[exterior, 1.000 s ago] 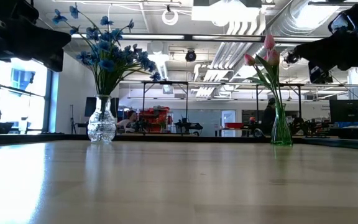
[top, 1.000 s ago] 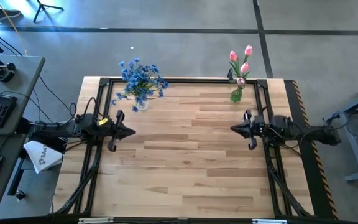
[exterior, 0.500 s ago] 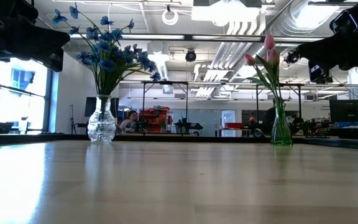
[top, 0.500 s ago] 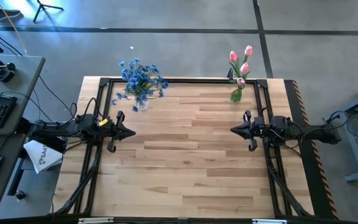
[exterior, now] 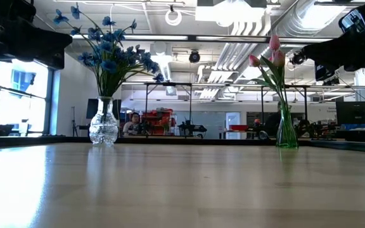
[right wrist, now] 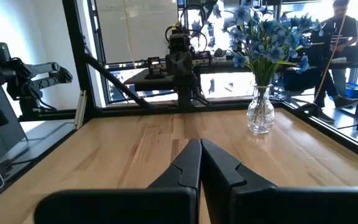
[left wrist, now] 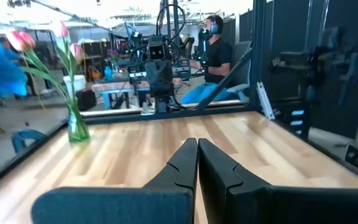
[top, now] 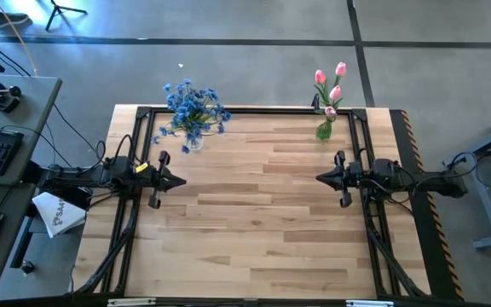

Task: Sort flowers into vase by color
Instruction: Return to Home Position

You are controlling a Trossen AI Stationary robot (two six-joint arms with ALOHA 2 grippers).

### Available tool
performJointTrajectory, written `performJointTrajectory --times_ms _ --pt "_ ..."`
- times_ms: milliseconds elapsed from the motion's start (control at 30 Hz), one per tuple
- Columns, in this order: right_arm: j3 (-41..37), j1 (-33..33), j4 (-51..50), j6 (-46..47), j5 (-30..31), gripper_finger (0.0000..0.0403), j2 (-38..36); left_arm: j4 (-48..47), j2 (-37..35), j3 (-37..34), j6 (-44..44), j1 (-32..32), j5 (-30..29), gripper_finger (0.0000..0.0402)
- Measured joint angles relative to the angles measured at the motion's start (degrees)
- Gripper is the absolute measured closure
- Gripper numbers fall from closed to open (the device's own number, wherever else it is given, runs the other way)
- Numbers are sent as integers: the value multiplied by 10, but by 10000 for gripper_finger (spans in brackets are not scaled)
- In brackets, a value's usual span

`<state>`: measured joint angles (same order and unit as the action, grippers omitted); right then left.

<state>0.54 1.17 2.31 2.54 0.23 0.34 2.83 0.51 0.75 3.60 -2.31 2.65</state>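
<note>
Nothing is moved since a second ago: left gripper (top: 180,181) at 9 o'clock, right gripper (top: 320,177) at 3, both closed, empty. Blue flowers (top: 194,109) are stood at 11, pink tulips (top: 330,85) at 1; sorting is judged done.

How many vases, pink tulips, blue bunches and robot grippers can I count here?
Vases: 2 (clear vase, green vase)
Pink tulips: 4
Blue flower bunch: 1
Grippers: 2 (left gripper, right gripper, both shut)
Total: 9
</note>
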Motion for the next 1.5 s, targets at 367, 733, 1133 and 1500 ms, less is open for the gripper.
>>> performJointTrajectory --times_ms 367,733,1133,1500 --pt "0 0 0 0 0 398 0 0 0 0 11 0 -3 401" --pt "0 0 0 0 0 398 0 0 0 0 11 0 -4 401" --pt "0 0 0 0 0 398 0 0 0 0 11 0 -4 401" --pt "0 0 0 0 0 398 0 0 -3 0 11 10 -3 401"
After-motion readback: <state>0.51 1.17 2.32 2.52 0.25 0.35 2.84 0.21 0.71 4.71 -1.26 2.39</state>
